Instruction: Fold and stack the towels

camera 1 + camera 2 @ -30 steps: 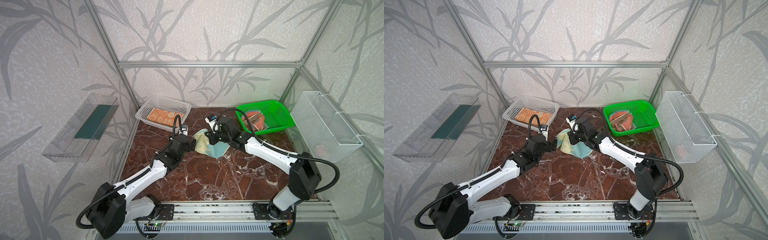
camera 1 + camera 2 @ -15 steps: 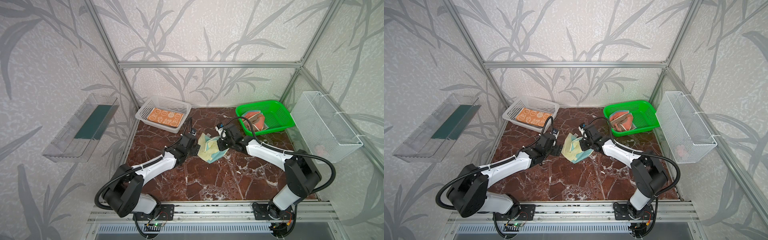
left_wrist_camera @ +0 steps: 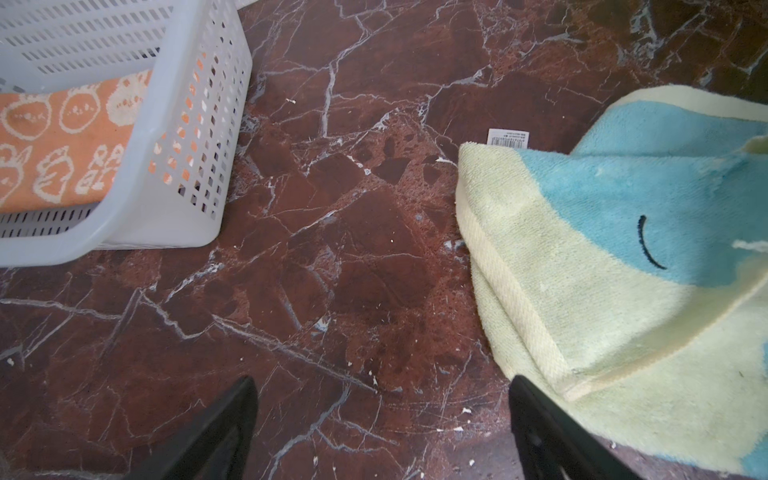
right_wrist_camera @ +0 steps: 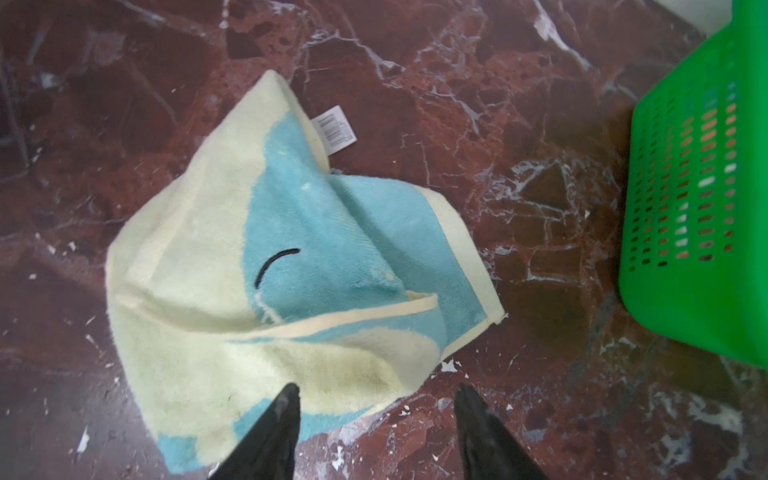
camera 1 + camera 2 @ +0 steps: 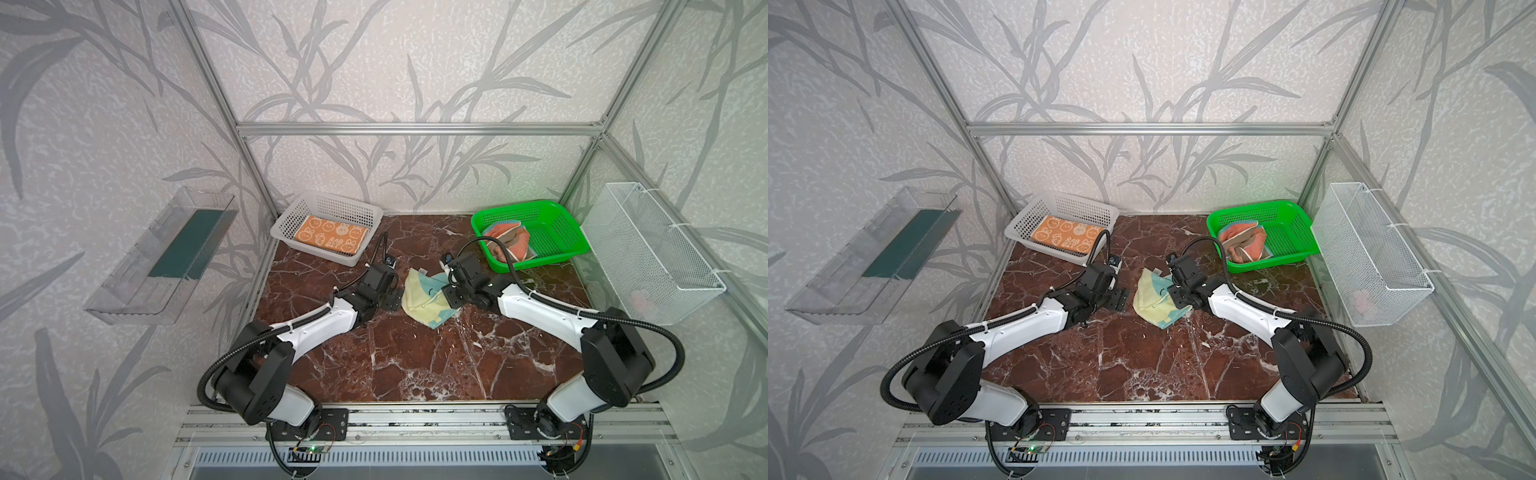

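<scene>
Orange towel [image 5: 330,235] reads "RAB BIT" — left gripper [image 3: 382,382], right gripper [image 4: 377,388] both spread apart.

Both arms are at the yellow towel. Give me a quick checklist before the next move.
1. Left gripper open: ok, jaws apart beside the yellow towel.
2. Right gripper open: ok, jaws apart at the towel's edge.
3. Towel on the table folded neatly: not ok, rumpled, edges askew.
4. Orange towel folded in white basket: ok.
5. Pink towel folded: not ok, bunched in green basket.
</scene>
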